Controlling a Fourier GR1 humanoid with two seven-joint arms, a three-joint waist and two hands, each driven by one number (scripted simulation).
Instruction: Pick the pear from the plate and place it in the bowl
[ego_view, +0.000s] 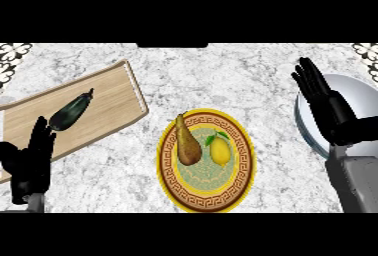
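Head view: right robot hand (330, 107) fingers straight, apart, over bowl (360, 90); left robot hand (29, 162) likewise, resting; pear (186, 141) on plate (206, 199).

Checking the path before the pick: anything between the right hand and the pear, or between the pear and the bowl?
The lemon is in the way on either stretch. The right hand is open over the bowl, with bare counter between it and the plate. The lemon lies right beside the pear on the bowl side, so approach from above.

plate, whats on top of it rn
On the plate lie a brown pear and a yellow lemon, side by side. The plate's patterned middle under them is only partly covered.
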